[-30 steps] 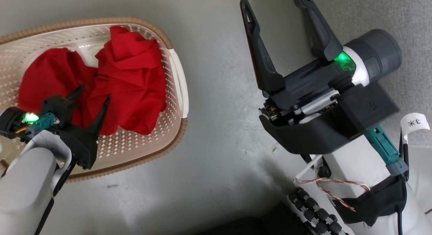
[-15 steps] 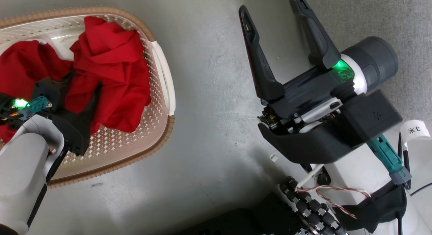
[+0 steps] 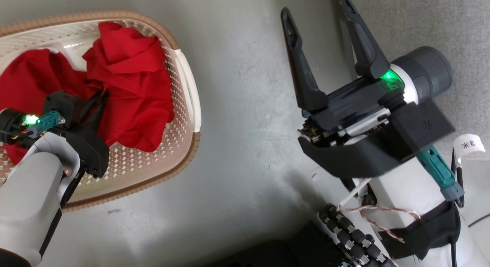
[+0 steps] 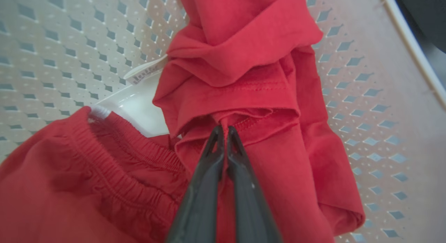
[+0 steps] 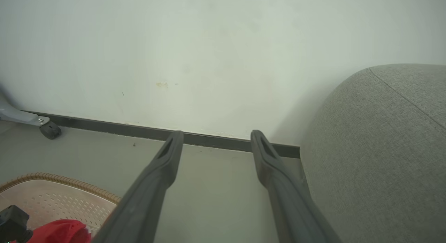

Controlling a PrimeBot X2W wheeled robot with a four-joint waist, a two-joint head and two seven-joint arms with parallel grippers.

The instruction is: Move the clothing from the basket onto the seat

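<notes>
Clearly the left pincer [image 3: 100,98] is clenched: in the left wrist view its two dark fingers [image 4: 205,194] lie pressed together, and their tips meet on a stitched hem fold of the clothing [image 4: 244,61]. How much cloth sits between the tips is hard to judge, but a thin red ridge seems to be nipped there. The garment it grips is bunched ahead of the tips and to their right, running up the perforated wall of the basket [image 4: 52,44]. A second red piece [image 4: 69,187], with a gathered elastic band, lies to the left of the fingers and touches the first. A white label [image 4: 144,72] sits just beyond it. In the head view both garments lie inside the basket, which stands on the grey floor [image 3: 245,106].

The right pincer [image 3: 314,6] is released, its fingers spread wide with nothing between them, well apart from the basket. In its own view the seat [image 5: 376,149] is just beside its right finger. The floor and a pale wall [image 5: 209,44] are ahead, and the basket's brown rim is to its lower left.
</notes>
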